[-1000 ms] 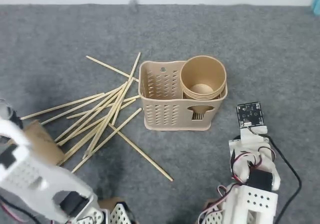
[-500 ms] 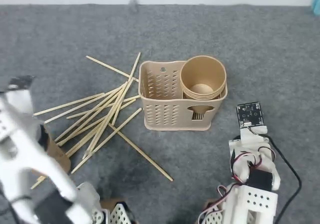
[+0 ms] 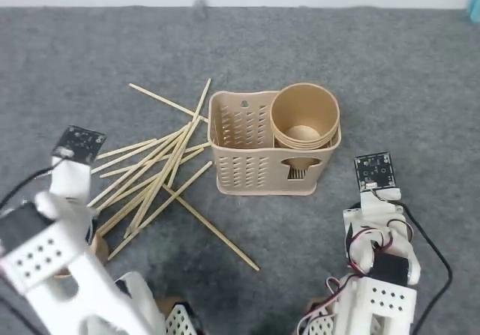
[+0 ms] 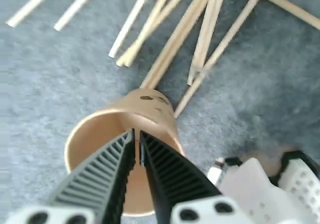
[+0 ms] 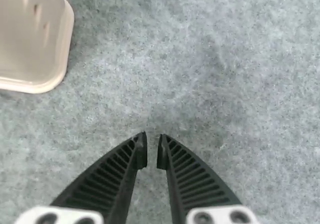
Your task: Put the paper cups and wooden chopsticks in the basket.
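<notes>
Left gripper is pinched down to a thin slit, hanging right in front of the mouth of a cup that's lying on its side on the carpet. The wrist view is a bit smeary, so I honestly can't tell if the tips are touching the rim or just sitting above it. The near ends of the chopsticks lie just beside that cup.

From overhead, the chopsticks are fanned out loose on the carpet to the left of the basket. A couple of them reach its left wall and one longer stick runs off at an angle in front of it. The cups are nested in the basket's right compartment.

Right gripper is closed to a sliver too, nothing in it, pointing down at bare carpet with a corner of the basket nearby.
</notes>
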{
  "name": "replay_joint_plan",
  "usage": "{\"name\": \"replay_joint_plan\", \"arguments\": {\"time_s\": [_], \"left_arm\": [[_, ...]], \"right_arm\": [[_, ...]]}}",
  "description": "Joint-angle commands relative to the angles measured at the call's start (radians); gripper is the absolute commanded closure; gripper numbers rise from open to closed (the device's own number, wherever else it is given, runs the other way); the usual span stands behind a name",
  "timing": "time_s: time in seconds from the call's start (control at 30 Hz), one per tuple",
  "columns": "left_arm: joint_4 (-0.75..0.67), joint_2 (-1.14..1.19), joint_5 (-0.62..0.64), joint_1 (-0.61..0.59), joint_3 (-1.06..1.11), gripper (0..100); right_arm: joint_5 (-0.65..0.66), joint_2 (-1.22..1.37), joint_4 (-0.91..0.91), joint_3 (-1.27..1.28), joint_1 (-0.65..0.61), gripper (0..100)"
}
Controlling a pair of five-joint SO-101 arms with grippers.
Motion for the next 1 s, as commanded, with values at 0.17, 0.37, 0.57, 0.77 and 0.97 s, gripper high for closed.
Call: {"name": "replay_joint_plan", "arguments": {"time_s": [0.17,0.37,0.57,0.77,0.97], "left_arm": [[0.026,-0.288,0.04,0.003,-0.01,96],[0.002,-0.278,0.224,0.009,-0.002,83],[-0.017,-0.061,0.235,0.012,-0.012,83],[-0.064,0.204,0.235,0.071,-0.013,83],[-0.092,0.264,0.235,0.103,-0.01,94]], "right_arm": [[0.014,-0.022,0.002,-0.012,-0.005,93.7],[0.014,-0.022,0.002,-0.012,-0.007,93.7],[0.014,-0.022,0.002,-0.012,-0.007,93.7],[0.014,-0.022,0.004,-0.012,-0.005,93.7],[0.014,-0.022,0.002,-0.011,-0.005,93.7]]}}
